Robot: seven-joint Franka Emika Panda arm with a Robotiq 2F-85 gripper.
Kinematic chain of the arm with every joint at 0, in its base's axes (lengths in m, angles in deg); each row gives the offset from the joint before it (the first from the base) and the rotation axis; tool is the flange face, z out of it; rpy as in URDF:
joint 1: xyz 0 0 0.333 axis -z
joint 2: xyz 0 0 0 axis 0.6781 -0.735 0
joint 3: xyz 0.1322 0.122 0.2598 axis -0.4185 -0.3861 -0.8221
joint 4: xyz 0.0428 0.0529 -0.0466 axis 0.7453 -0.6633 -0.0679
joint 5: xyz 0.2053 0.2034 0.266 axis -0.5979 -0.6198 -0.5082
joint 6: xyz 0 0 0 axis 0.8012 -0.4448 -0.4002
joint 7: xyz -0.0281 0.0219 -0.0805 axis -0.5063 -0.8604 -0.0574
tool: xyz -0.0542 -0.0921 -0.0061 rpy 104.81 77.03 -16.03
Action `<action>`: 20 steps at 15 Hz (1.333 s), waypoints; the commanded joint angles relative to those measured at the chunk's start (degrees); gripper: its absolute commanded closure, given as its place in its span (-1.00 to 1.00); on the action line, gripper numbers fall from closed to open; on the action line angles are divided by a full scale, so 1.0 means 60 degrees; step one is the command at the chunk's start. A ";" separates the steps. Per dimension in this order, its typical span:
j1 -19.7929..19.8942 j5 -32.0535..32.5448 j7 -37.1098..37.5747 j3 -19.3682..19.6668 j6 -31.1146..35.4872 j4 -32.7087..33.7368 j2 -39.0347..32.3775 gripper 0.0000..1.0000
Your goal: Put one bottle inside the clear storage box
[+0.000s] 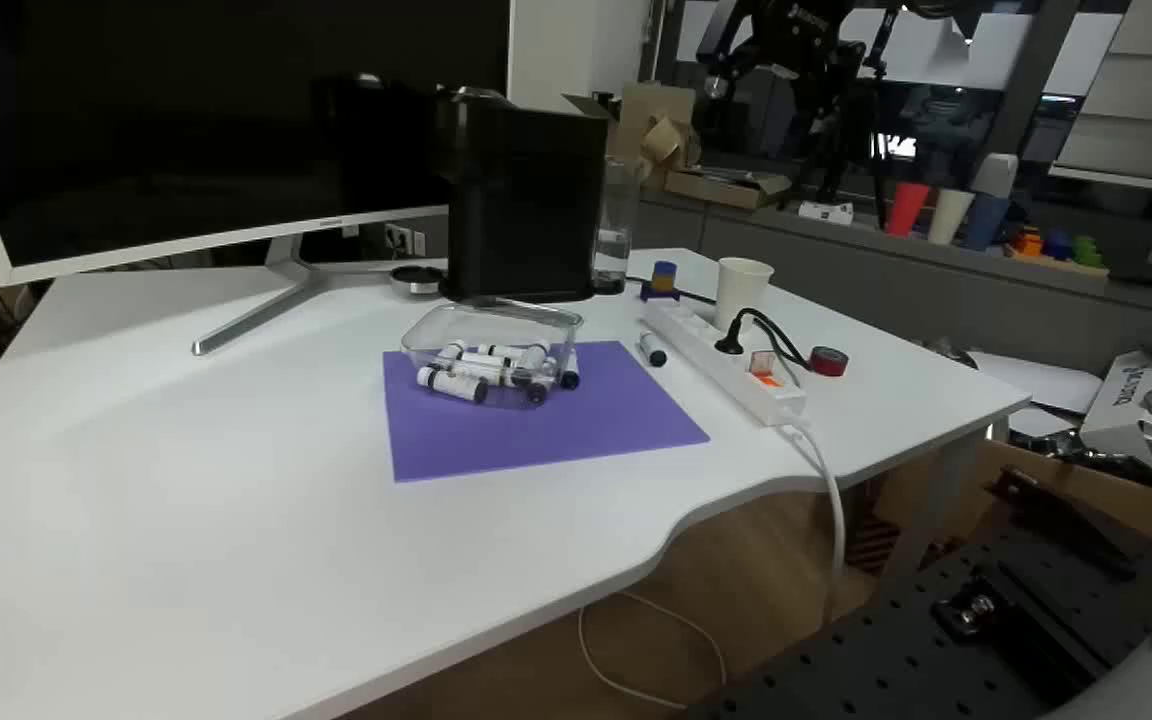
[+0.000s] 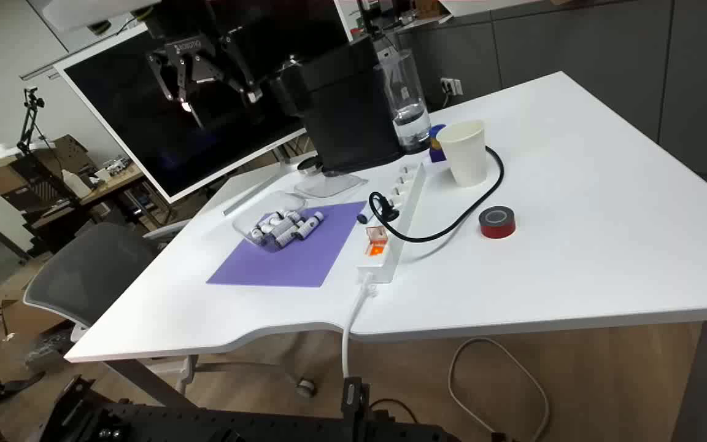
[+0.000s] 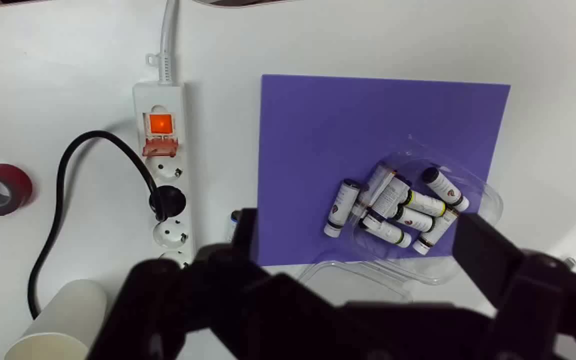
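Note:
The clear storage box stands uncovered, partly on a purple sheet; it also shows in the wrist view. Several white bottles with dark caps lie jumbled inside it, such as one bottle. Another bottle lies on the sheet just outside the box; it also shows in an exterior view. A further bottle lies on the table beside the power strip, mostly hidden behind a finger in the wrist view. My gripper is open and empty, high above the table; its fingers are spread wide.
A clear lid lies behind the box. A white power strip with a black plug and cable, a paper cup and red tape stand to the side. A black machine, a glass cylinder and a monitor stand behind.

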 commanded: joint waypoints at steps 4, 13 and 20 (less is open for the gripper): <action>0.0217 -0.0070 -0.0052 -0.0210 -0.0009 0.0015 -0.0024 -1.00; 0.0222 -0.0064 0.0012 -0.0288 0.0501 0.0237 -0.0362 -1.00; 0.0505 0.0137 0.0483 -0.0546 0.1817 0.1921 -0.3114 -1.00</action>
